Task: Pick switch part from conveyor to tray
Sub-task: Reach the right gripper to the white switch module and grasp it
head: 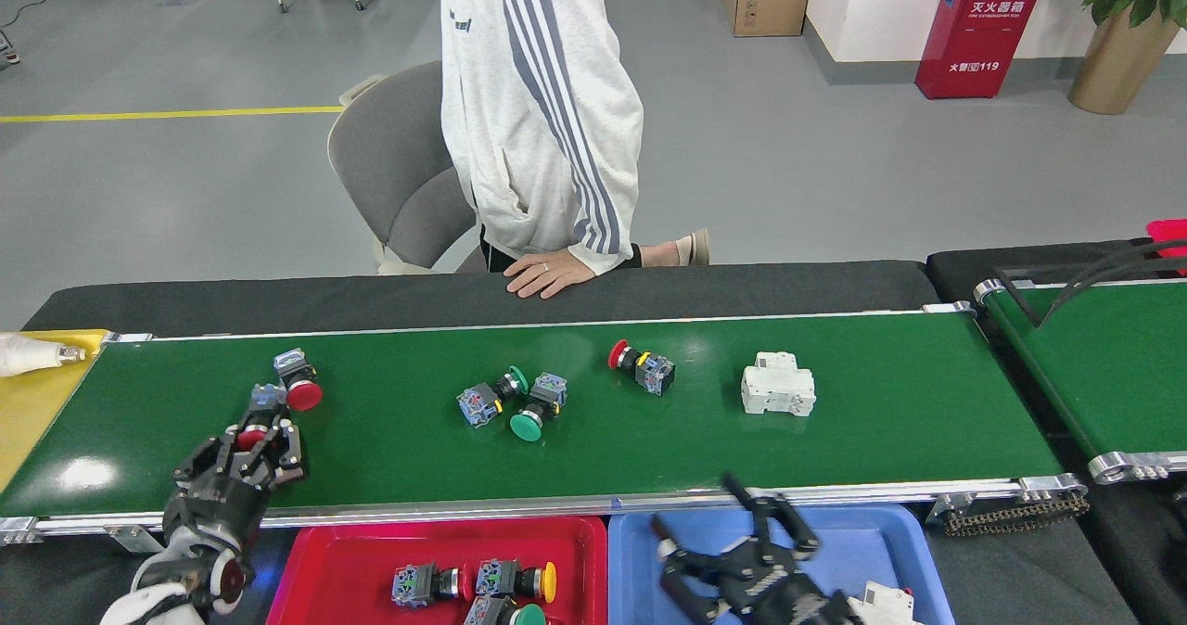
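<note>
At the far left edge a white bulb (pixel 32 354) lay on a yellow surface (pixel 28 412), off the belt's end. At lower left the left gripper (pixel 252 440) had its fingers closed around a red-capped switch part (pixel 252 436) on the conveyor (pixel 835 440) — low on the belt, presumably so the grip could seat before a lift. Just above it lay a second red-capped switch (pixel 299 382). Along the bottom, the red tray (pixel 315 560) held three switches, one yellow-capped (pixel 519 580), one green. At mid-belt two green-capped switches (pixel 512 401) lay touching; right of them, a red-capped one (pixel 640 367) and a white breaker (pixel 778 386). A person's hand (pixel 545 278) rested on the black ledge behind. At lower right the right gripper (pixel 742 551) moved fast, spread and empty, over the blue tray (pixel 881 542). Each switch looked stubby: a round cap on a black-and-blue body.
</note>
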You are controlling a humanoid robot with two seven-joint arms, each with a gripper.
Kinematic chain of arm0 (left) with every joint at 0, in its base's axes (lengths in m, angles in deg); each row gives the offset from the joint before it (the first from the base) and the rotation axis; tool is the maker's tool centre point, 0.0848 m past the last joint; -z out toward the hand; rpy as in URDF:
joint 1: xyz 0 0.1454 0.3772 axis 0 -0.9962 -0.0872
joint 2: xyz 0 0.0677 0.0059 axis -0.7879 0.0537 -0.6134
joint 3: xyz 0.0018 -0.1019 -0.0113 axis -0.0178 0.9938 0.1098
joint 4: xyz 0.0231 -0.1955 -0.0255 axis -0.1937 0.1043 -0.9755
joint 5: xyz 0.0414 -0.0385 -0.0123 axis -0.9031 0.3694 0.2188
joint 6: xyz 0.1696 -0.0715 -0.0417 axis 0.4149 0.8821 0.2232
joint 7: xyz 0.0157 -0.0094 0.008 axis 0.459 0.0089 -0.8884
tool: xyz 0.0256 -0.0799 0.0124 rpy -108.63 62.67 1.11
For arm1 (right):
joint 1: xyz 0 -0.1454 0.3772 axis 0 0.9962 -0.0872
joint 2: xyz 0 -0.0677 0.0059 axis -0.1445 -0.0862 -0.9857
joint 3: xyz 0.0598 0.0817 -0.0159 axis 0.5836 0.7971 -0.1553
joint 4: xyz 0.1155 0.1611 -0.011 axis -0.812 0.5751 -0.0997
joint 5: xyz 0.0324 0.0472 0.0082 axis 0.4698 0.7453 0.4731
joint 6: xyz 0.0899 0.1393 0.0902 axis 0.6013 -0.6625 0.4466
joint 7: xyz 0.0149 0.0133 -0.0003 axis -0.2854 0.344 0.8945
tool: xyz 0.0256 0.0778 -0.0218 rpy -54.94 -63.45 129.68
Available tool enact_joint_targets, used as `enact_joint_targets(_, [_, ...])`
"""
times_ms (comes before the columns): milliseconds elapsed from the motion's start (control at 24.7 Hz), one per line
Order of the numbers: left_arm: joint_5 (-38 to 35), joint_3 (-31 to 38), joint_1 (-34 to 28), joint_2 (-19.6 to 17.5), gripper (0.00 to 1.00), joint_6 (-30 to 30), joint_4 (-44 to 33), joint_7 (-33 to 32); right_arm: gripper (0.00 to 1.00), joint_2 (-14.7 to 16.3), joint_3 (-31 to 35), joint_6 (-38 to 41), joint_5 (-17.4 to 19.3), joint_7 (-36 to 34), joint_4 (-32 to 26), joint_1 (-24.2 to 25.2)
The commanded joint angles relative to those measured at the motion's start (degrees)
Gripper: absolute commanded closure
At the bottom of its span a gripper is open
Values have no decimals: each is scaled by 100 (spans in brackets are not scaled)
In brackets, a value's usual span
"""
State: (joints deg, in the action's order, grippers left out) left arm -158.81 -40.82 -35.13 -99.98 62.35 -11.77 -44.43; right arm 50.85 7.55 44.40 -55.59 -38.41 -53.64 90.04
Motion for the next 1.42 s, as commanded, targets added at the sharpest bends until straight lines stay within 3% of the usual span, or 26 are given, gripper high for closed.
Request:
enact_joint_targets(0, [54, 97, -393, -49, 79, 1158, -822, 58, 1, -33, 253, -729, 19, -228, -93, 79])
enact_joint_targets(81, [54, 132, -991, -5, 60, 1738, -1525, 40, 1, -16, 385, -1169, 19, -228, -75, 123])
enact_joint_targets(122, [45, 88, -1263, 4, 44, 1949, -1779, 22, 1, -7, 385, -1283, 19, -211, -66, 115])
enact_joint_targets(203, [37, 71, -1545, 118, 1, 1993, -1938, 5, 1, 11, 385, -1292, 19, -167, -40, 44])
enact_joint_targets(324, [28, 44, -1589, 232, 0, 1993, -1947, 5, 1, 248, 324, -1143, 19, -9, 118, -333])
enact_joint_targets(486, [10, 132, -1580, 285, 0, 1896, -1938, 5, 1, 687, -10, 44, 19, 202, 936, -1318])
enact_joint_targets(608, [2, 405, -1545, 540, 0, 771, -1912, 14, 1, 749, -63, 686, 10, 369, 1665, -1995])
enact_joint_targets(729, [-16, 545, -1518, 496, 0, -512, -1850, 49, 1, 749, -432, 1178, 19, 466, 2307, -2601])
enact_joint_targets(891, [-7, 616, -1475, 461, 0, -372, -1753, 49, 1, 670, -836, 1213, 28, 466, 3062, -3199])
enact_joint_targets(1013, [2, 616, -1272, 312, 0, 173, -1657, 49, 1, 450, -1127, 1187, 19, 466, 3616, -3515])
enact_joint_targets(1256, [-16, 423, 194, -84, 0, 1114, -330, 22, 2, -139, -1373, 915, -16, 396, 5171, -4570])
enact_joint_targets(1297, [-25, 317, 468, -119, 0, 1202, -57, 14, 7, -192, -1469, 703, -7, 369, 5348, -4684])
enact_joint_targets(1378, [-25, 18, 978, -225, 0, 1263, 541, 14, 43, -192, -1768, 598, -7, 211, 5445, -4755])
